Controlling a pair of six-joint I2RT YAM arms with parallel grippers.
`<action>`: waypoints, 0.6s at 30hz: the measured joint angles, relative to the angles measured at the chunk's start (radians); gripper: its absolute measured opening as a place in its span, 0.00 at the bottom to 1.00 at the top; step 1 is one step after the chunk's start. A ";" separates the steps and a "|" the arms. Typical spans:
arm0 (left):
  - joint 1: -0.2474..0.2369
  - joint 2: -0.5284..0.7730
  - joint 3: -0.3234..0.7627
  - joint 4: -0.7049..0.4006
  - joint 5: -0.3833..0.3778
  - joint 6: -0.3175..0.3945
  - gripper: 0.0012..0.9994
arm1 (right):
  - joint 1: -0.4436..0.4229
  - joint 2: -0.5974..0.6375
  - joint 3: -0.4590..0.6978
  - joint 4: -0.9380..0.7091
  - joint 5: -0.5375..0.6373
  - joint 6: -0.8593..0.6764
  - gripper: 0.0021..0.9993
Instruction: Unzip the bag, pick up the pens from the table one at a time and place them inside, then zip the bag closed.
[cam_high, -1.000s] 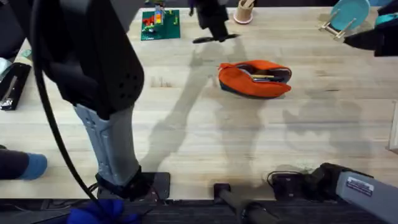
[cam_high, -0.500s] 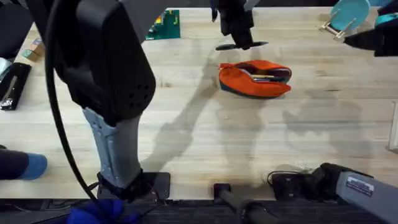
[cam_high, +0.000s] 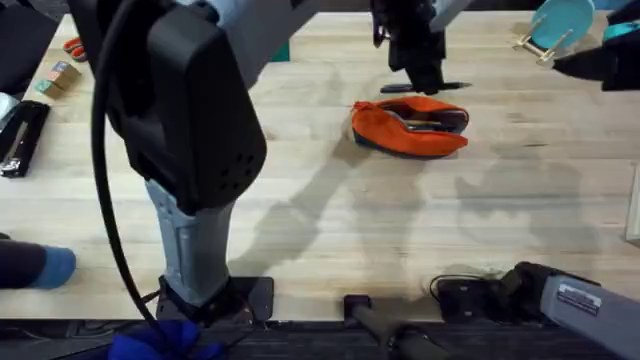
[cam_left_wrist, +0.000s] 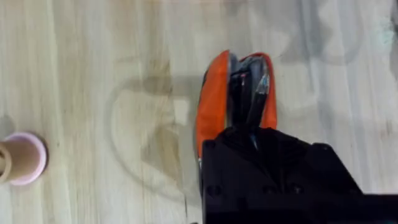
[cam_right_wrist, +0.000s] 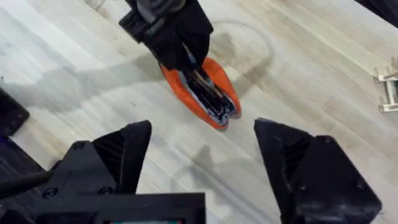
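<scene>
The orange bag (cam_high: 400, 130) lies unzipped at the back middle of the table (cam_high: 330, 230), with a yellow pen (cam_high: 428, 123) in its opening. My left arm reaches across, and my left gripper (cam_high: 420, 75) is shut on the black pen (cam_high: 425, 87), holding it level just above the bag's far edge. In the left wrist view the black pen (cam_left_wrist: 257, 99) points into the open bag (cam_left_wrist: 212, 109). My right gripper (cam_right_wrist: 208, 165) hangs open with nothing in it, well apart from the bag (cam_right_wrist: 214, 93) and the left gripper (cam_right_wrist: 180, 53).
A tan cup (cam_left_wrist: 22, 158) stands on the table to one side of the bag. A teal plate on a rack (cam_high: 555, 25) is at the back right. A black stapler (cam_high: 20, 135), wooden blocks (cam_high: 58, 78) and orange-handled scissors (cam_high: 72, 46) lie at the left.
My left gripper has carried the black pen to the right along the back of the table, from the back middle to just over the bag. The bag has not moved.
</scene>
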 joint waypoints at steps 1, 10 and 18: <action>-0.006 0.000 0.000 0.000 0.001 0.000 0.04 | 0.000 0.000 0.000 0.000 0.000 0.000 1.00; -0.032 0.000 0.000 0.000 0.004 0.000 0.04 | 0.000 0.000 0.000 0.000 0.000 0.000 1.00; -0.032 0.043 0.004 0.011 0.004 0.000 0.04 | 0.000 0.000 0.000 0.000 0.000 0.000 1.00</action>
